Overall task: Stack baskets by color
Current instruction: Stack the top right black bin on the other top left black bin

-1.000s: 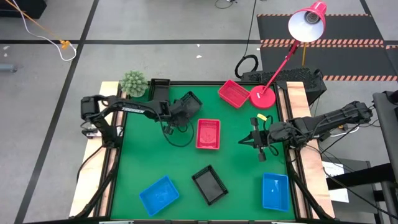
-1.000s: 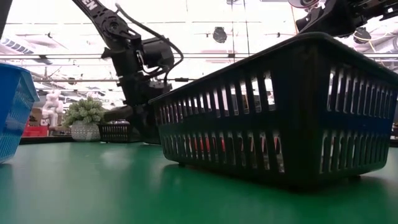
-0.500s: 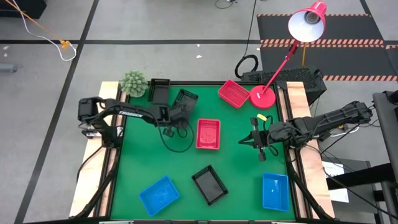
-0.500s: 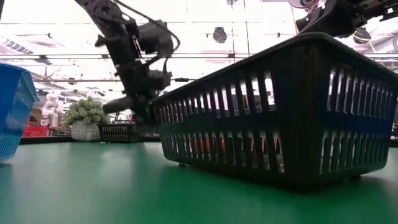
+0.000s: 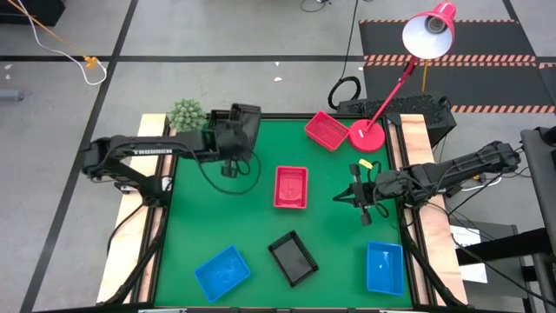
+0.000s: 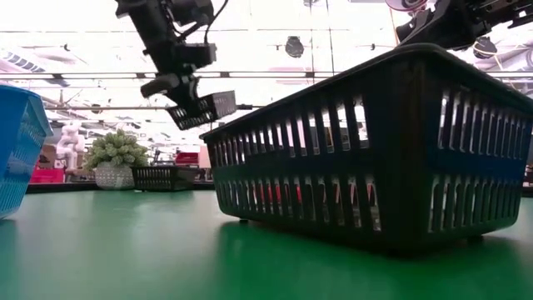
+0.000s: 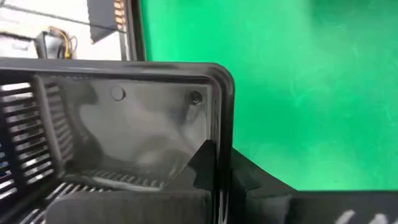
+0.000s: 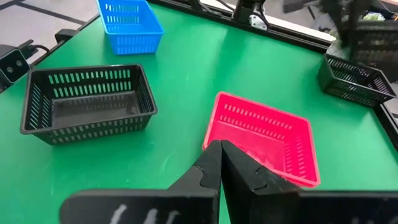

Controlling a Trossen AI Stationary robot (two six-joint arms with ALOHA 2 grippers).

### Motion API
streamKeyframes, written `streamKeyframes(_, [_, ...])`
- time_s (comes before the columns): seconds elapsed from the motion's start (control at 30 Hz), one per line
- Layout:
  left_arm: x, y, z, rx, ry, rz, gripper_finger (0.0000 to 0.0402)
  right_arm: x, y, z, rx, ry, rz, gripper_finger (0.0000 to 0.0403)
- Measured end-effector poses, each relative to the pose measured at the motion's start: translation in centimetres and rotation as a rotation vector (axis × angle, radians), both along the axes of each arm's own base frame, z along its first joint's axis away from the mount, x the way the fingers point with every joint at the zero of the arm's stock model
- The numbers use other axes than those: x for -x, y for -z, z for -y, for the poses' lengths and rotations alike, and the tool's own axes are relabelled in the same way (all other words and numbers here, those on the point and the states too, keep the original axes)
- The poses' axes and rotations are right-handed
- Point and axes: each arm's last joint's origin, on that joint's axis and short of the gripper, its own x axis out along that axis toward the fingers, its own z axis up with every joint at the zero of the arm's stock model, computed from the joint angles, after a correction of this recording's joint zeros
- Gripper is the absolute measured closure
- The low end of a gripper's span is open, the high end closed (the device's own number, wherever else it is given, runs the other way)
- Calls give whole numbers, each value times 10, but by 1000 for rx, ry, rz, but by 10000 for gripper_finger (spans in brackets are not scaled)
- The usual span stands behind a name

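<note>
My left gripper (image 6: 179, 83) is shut on a black basket (image 6: 208, 107) and holds it in the air over the table's far left part, beside the green plant (image 5: 186, 116). A second black basket (image 6: 162, 177) rests on its base on the mat below and beyond it. A third black basket (image 5: 293, 258) stands near the front centre. One red basket (image 5: 290, 187) lies mid-table and another (image 5: 327, 130) at the far edge. Two blue baskets (image 5: 222, 272) (image 5: 384, 267) stand near the front. My right gripper (image 5: 347, 198) hovers shut, right of the middle red basket. My left gripper pinches one side wall (image 7: 222, 124) of the black basket, close to a corner. One finger (image 7: 202, 162) is inside the basket and the other (image 7: 249, 177) outside. The fingers slant down from the table's left. The basket hangs clear of the mat, slightly tilted, its opening up.
The red lamp's round base (image 5: 367, 135) stands at the far right, next to the far red basket, with its stem slanting up to the right. Wooden rails (image 5: 417, 139) border the green mat on both sides. Bare mat lies between the middle red basket and the left rail.
My left gripper has risen and drawn back toward the table's far left corner, rolling a little. The black basket in its hold has come up off the mat and now hangs clear, close above the black basket by the plant.
</note>
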Motion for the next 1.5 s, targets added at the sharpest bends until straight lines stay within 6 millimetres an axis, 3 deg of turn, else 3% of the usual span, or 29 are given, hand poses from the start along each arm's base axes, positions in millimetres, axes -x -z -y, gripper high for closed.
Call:
streamKeyframes(0.17, [16,-16,-16,-10,-42,-24,397,0,0,0,1,0,-1,403])
streamKeyframes(0.43, [38,-7,-52,78,-133,-96,393,0,0,0,0,1,-2,403])
streamKeyframes(0.77, [57,-3,-78,153,-148,-100,391,0,0,0,1,0,-2,403])
streamKeyframes(1.07, [50,20,-92,228,-129,-170,385,0,0,0,0,1,-3,403])
streamKeyframes(1.23, [48,28,-96,249,-132,-197,396,0,0,0,0,1,-3,403])
streamKeyframes(1.5, [51,37,-106,271,-168,-222,381,0,0,0,1,0,-3,403])
